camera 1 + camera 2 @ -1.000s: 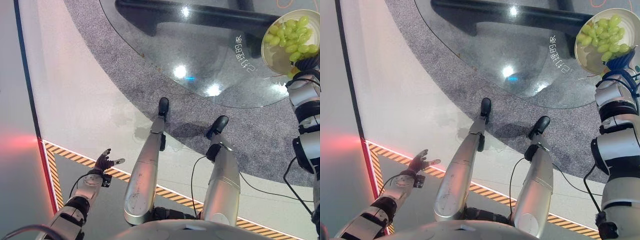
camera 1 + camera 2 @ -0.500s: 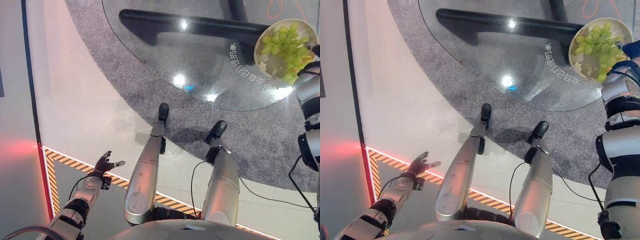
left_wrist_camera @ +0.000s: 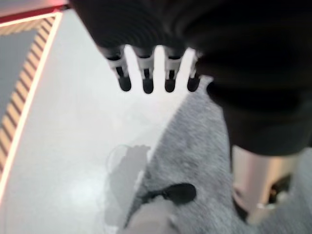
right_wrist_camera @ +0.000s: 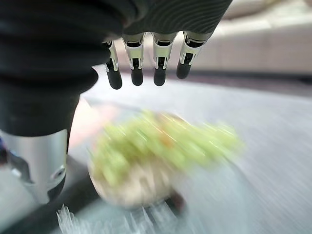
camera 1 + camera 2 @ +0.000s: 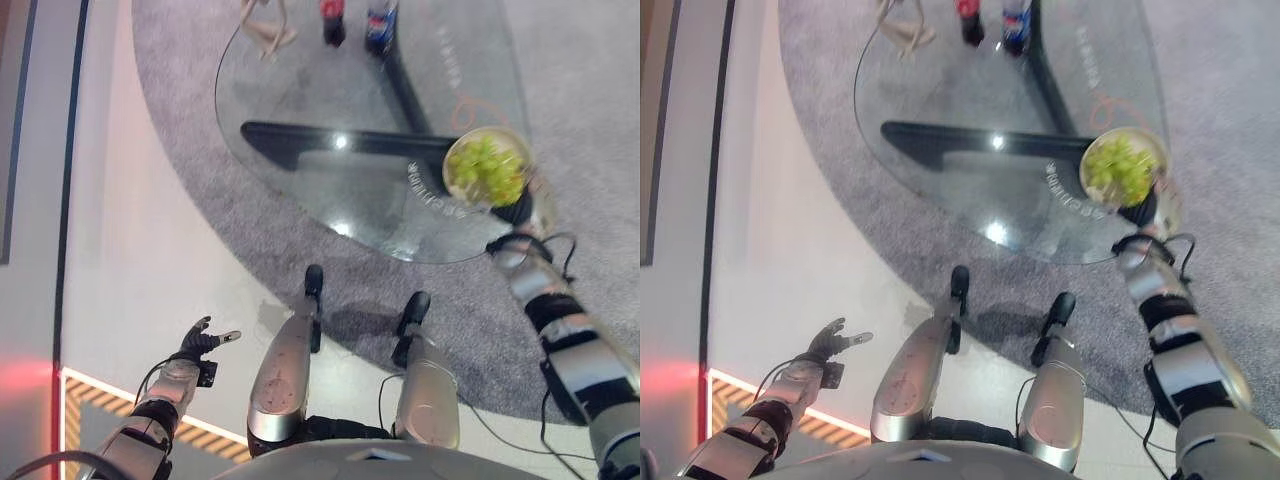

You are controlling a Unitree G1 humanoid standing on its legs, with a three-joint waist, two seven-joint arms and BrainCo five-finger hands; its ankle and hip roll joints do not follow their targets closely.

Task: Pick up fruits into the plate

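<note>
Grapes, a green bunch, fill one pale plate near the right edge of the round glass counter. The right robot hand hangs just above that plate with its fingers straight and nothing held. The left robot hand is well apart, out over the pale floor at the robot's left side, fingers spread and empty.

Judging from this, the placing step looks finished for the grapes, since they already lie on the plate. The next move calls for finding any other fruit, and I can make out none.

At the counter's far edge stand two bottles, one red-marked, one blue-marked, with a pale object beside them that I cannot identify.
</note>
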